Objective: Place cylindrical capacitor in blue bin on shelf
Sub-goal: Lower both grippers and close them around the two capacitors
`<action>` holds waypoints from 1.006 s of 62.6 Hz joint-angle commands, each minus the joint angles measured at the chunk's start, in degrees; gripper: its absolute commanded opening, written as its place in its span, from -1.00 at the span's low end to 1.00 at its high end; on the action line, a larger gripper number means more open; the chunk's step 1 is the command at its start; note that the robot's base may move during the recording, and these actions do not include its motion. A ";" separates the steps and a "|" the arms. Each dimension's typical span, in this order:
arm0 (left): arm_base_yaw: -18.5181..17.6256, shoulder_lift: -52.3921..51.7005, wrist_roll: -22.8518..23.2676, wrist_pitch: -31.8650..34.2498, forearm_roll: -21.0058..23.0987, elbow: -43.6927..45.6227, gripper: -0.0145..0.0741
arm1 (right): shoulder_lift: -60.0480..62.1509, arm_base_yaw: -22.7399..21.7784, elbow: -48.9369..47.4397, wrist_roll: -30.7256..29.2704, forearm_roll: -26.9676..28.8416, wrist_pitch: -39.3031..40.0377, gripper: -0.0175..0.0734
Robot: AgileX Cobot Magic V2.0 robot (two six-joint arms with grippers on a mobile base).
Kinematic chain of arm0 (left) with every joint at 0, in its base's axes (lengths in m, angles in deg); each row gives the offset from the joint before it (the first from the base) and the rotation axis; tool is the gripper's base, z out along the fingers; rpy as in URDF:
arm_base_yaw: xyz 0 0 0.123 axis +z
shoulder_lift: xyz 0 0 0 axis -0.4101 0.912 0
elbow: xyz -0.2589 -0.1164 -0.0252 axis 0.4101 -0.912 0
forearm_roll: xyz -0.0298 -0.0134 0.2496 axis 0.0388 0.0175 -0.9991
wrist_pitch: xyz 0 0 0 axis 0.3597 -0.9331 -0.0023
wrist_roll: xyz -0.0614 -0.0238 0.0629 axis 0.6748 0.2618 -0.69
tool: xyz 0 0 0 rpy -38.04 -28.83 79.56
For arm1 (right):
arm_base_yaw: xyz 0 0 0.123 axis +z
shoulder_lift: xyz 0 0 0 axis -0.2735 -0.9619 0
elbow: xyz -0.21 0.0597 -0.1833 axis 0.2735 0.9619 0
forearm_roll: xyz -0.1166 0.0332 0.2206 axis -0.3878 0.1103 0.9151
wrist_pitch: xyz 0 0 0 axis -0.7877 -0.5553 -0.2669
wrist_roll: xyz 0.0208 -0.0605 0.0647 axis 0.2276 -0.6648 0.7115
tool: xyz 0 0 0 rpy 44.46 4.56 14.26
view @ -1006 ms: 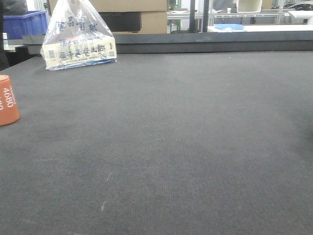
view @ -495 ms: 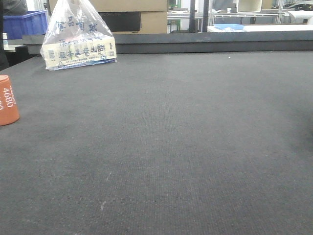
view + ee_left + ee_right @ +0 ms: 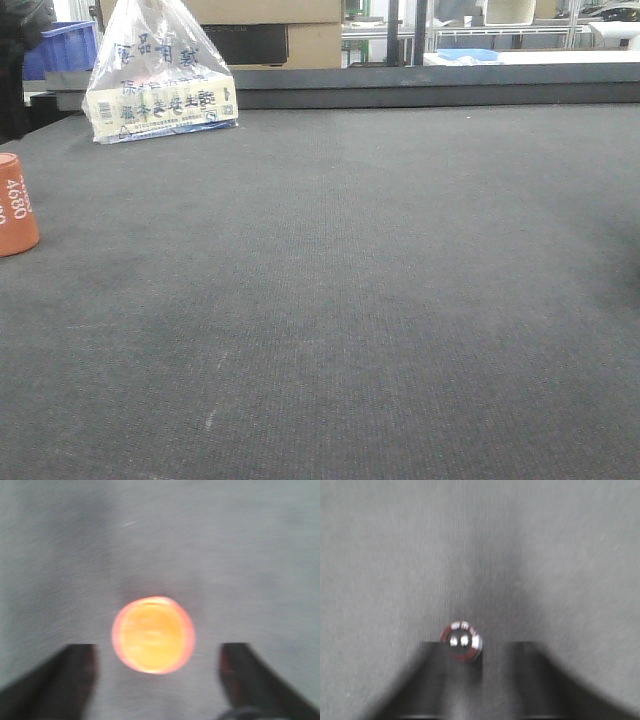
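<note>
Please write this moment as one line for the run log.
left gripper: open, above cylindrical capacitor | cylindrical capacitor: upright on table, not grasped | right gripper: state unclear | placement: not done

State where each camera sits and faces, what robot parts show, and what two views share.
Front: low, level across the table toward the printed bag; part of the left gripper at the upper left edge.
Left wrist: straight down on the cylindrical capacitor, framed by the open left hand.
Right wrist: down on the table; right hand, blurred.
Front and left wrist share the capacitor.

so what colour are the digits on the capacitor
White, down the orange-red cylindrical capacitor; the exterior front-facing view shows them best.
</note>
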 commanded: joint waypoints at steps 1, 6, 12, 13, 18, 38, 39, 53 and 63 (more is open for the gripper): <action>-0.16 1.07 2.49 0.05 -2.42 0.44 0.46 | -1.09 -0.15 -0.39 0.00 0.95 -0.44 0.27; -0.16 2.79 2.49 0.28 -2.79 0.44 0.46 | -2.03 -0.15 -0.39 0.00 0.95 0.05 0.52; -0.16 4.84 2.49 0.15 -2.79 0.44 0.45 | -3.36 -0.15 -0.39 0.00 1.06 0.29 0.61; -0.16 5.12 2.49 0.15 -2.67 0.44 0.45 | -3.57 -0.15 -0.39 0.00 1.05 0.29 0.61; -0.16 6.18 2.49 0.29 -2.67 0.44 0.45 | -4.53 -0.15 -0.39 0.00 2.80 -0.13 0.60; -0.16 7.65 2.49 1.15 -0.13 0.54 0.45 | -7.25 7.58 -0.48 0.00 3.12 4.66 0.60; -0.16 7.65 2.49 1.15 -0.13 0.54 0.45 | -7.42 7.71 -0.48 0.00 2.94 5.30 0.60; -0.16 7.65 2.49 1.79 2.16 0.54 0.45 | -10.33 7.71 -0.48 0.00 0.27 4.52 0.60; -0.16 7.65 2.49 2.30 2.96 0.54 0.45 | -12.59 7.71 -0.48 0.00 -2.47 4.85 0.60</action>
